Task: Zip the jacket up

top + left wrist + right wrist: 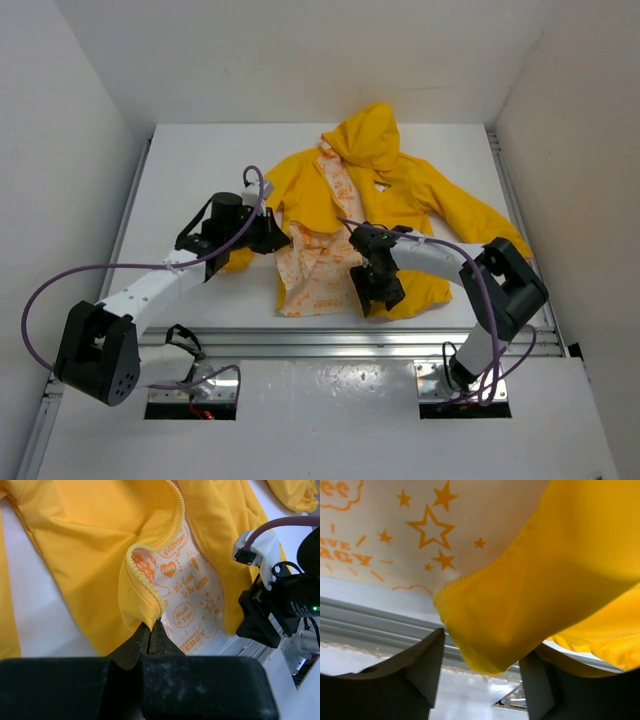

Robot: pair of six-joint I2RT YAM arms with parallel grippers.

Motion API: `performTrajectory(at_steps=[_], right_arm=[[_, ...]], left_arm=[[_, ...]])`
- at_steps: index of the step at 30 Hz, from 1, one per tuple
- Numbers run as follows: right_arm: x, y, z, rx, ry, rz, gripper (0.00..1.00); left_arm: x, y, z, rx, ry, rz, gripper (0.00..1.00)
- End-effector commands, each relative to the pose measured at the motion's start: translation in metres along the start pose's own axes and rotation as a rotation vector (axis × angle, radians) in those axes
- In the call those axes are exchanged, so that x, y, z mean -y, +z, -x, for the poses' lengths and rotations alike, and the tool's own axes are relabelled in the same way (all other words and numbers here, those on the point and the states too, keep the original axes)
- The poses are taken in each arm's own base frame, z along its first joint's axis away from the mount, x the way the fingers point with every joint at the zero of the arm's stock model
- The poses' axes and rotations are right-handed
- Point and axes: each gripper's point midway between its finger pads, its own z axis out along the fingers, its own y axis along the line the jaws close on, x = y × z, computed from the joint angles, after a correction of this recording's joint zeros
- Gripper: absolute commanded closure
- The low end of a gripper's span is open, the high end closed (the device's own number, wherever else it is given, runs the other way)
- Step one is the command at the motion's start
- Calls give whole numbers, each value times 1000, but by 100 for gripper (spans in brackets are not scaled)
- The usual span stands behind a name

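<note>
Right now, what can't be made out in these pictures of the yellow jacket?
- Zipper slider: found in no view; too small from above, and in the left wrist view the shut left end effector covers the jacket hem it pinches.
- Right wrist view: unclear whether the right end effector touches the hem corner between its fingers.
- Top view: the left arm hides most of one sleeve.

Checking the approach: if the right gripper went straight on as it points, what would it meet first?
Probably the yellow hem corner of the jacket, hanging between its fingers; depth is unclear.
</note>
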Motion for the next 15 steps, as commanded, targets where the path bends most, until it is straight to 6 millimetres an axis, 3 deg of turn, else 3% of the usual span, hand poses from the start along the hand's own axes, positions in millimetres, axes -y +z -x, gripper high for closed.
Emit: performTrajectory(at_steps=[1, 6, 9, 15], right_arm=[[-1, -2, 9, 16, 21, -29, 43], [3, 5, 9, 3, 42, -51, 53], [3, 7, 8, -8, 44, -51, 53], [-2, 5, 13, 5, 55, -11, 43]], left_arm=[[5, -1, 5, 28, 2, -23, 100], [5, -1, 7, 36, 6, -26, 100], [4, -1, 3, 28, 2, -23, 100], [3, 0, 1, 28, 2, -23, 100]])
